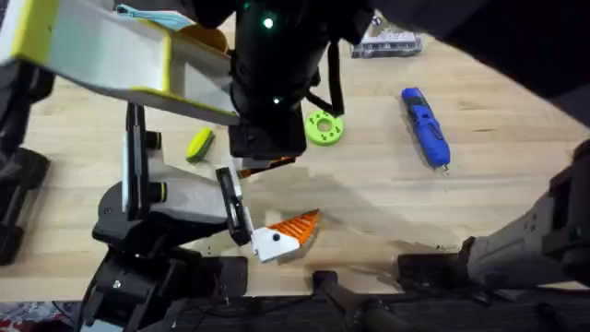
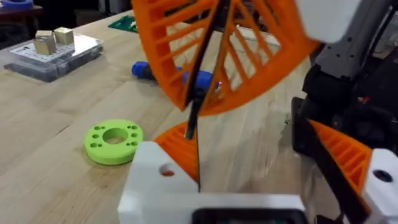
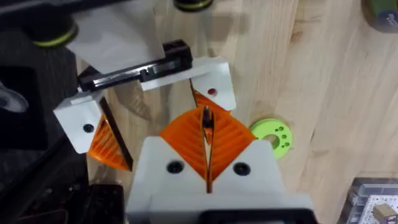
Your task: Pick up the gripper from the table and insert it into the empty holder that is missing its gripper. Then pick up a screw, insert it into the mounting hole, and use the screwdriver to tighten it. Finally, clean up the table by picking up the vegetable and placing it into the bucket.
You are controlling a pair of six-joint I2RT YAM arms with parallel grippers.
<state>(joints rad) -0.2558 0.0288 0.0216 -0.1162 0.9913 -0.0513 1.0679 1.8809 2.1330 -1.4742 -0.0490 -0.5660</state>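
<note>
Currently: right end effector [image 3: 205, 117], white with orange ribbed pads, is clenched on the orange tip of the gripper [image 3: 214, 86], a small white plastic block with a ribbed wedge. The block sits against one end of the narrow black bracket plate of the white and grey holder [image 3: 134, 70]. Holding it by the tip presumably keeps the block face and its screw hole clear. The right wrist view shows that seating and the hole. Overhead, the dark wrist covers both, but the bright blue pen-shaped screwdriver [image 1: 425, 127] and the small yellow-green toy corn vegetable [image 1: 199, 144] show, lying well apart on the light wooden surface [image 1: 387, 203].
</note>
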